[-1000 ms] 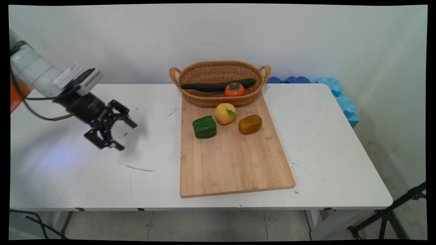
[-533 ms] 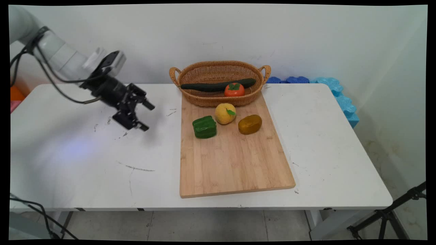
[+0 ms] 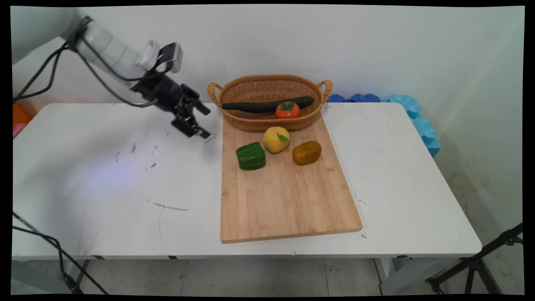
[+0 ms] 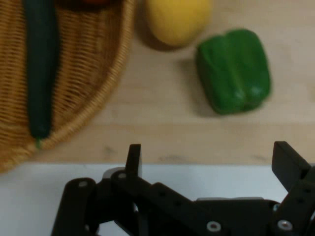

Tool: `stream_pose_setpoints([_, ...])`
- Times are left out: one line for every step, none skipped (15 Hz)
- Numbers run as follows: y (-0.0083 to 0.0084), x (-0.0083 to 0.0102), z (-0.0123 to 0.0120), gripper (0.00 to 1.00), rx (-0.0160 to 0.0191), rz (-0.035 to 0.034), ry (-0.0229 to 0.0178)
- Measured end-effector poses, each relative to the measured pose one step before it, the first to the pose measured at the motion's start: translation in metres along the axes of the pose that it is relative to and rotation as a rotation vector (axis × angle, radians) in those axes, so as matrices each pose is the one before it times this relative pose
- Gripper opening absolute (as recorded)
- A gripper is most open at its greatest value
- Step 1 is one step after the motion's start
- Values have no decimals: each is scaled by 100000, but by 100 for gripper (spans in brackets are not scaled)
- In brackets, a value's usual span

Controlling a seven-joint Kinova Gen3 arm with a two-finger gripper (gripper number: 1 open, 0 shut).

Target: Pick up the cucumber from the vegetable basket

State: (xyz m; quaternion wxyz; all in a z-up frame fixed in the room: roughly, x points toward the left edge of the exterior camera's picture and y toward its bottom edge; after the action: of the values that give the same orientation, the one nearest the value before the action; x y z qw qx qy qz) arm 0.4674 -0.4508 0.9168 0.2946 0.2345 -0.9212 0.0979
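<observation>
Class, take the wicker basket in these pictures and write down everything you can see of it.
The wicker basket is oval, woven of light brown cane, with a looped handle at each end. It stands upright at the far end of the wooden board, near the wall. Inside lie a long dark green cucumber, stretched end to end, and a red tomato-like fruit with a green top. A yellow fruit sits just in front of it. The open gripper hovers to its left, not touching it.

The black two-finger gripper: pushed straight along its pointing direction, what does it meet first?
Probably the wooden cutting board; the open gripper aims over the board's edge, though depth is unclear.
</observation>
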Motion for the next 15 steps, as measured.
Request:
stream_pose_setpoints([-491,882,463,100,1632,-1192,-12])
stream_pose_setpoints([-418,749,460,100,1391,-1085,-29])
stream_pose_setpoints([-265,485,310,100,894,-694,-4])
stream_pose_setpoints([-433,802,550,100,1509,-1178,-75])
stream_pose_setpoints([-348,662,507,100,1281,-960,-129])
stream_pose_setpoints([-381,701,592,100,1463,-1133,-171])
stream_pose_setpoints([-303,624,548,100,1184,-813,-211])
stream_pose_setpoints([-329,709,645,100,1304,-853,-234])
stream_pose_setpoints([-314,644,624,100,1312,-861,-246])
stream_pose_setpoints([-302,649,669,100,1276,-705,-363])
stream_pose_setpoints([-244,514,540,100,1063,-570,-298])
stream_pose_setpoints([-272,542,644,100,1121,-557,-462])
stream_pose_setpoints([-215,429,593,100,908,-400,-506])
stream_pose_setpoints([-232,435,651,100,1039,-451,-580])
stream_pose_setpoints([-200,475,723,100,859,-296,-583])
